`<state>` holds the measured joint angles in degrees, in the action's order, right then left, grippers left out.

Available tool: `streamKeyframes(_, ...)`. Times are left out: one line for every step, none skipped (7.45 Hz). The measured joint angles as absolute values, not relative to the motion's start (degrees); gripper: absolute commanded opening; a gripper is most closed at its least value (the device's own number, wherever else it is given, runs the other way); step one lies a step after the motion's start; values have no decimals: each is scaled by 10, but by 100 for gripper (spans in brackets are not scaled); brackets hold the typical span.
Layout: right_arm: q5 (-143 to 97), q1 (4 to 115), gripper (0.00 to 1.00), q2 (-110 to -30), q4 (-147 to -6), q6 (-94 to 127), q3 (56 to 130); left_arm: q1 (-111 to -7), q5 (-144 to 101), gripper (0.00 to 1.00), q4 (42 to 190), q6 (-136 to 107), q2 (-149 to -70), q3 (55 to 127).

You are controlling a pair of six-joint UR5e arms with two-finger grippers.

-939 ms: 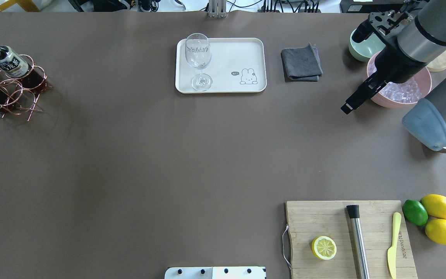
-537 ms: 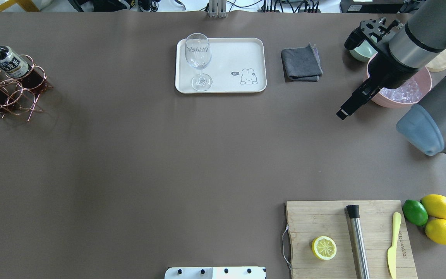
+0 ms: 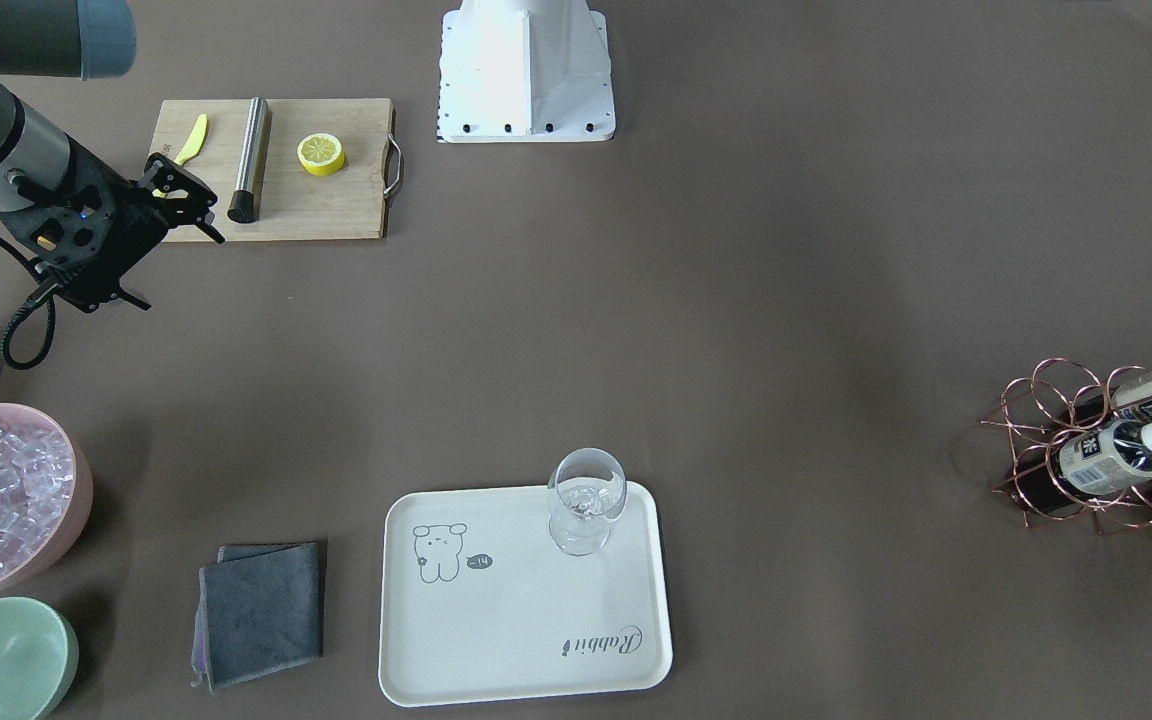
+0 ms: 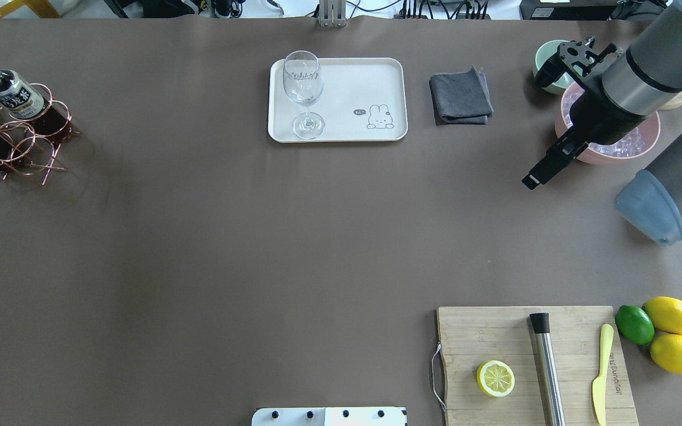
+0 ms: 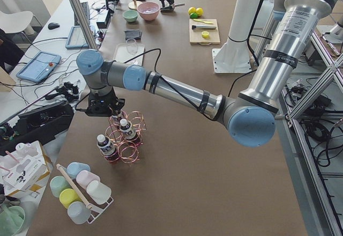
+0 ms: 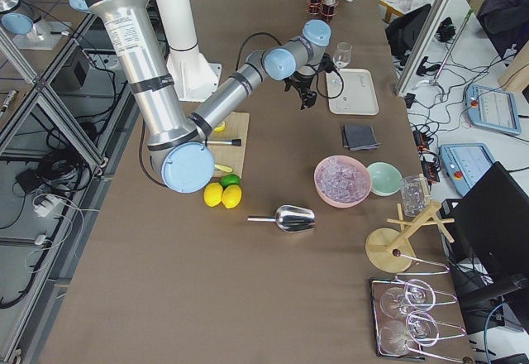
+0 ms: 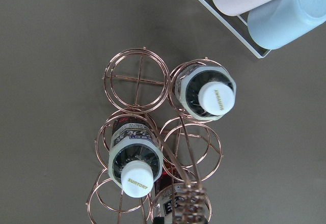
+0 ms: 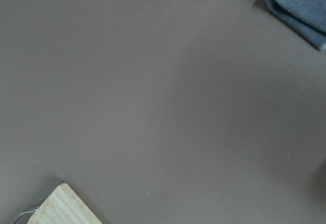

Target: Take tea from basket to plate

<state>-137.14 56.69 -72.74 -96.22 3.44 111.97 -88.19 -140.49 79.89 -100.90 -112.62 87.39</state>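
All three tea bottles [image 7: 216,95] stand in rings of the basket [image 7: 138,79], at the far left edge of the bench [image 4: 258,236]. Left end effector [image 5: 114,111] hangs right over the basket; we can't tell if it's open or closed. Right end effector [image 3: 191,200] hovers above the bench's right side, wide open. Plate [image 4: 353,89] sits far-centre, well apart from the basket, with a stemmed glass [image 4: 302,77] standing on its left part. Grey cloth [image 4: 460,97] lies just right of the plate.
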Motion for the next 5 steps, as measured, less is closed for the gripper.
streamKeyframes(-1371,567,100,-732,-954,34,1120,-890,-1413,0,741,-1009,-1145,903)
streamKeyframes(-1371,567,100,-734,-950,34,1119,-893,-1414,0,671,-1011,-1163,950)
streamKeyframes(-1370,567,100,-735,-949,35,1119,-894,-1415,0,604,-1028,-1179,1005)
streamKeyframes(-1370,567,100,-735,-949,35,1119,-891,-1418,0,571,-1076,-1186,1054)
streamKeyframes(-1370,567,100,-735,-948,34,1119,-868,-1419,0,558,-1133,-1193,1094)
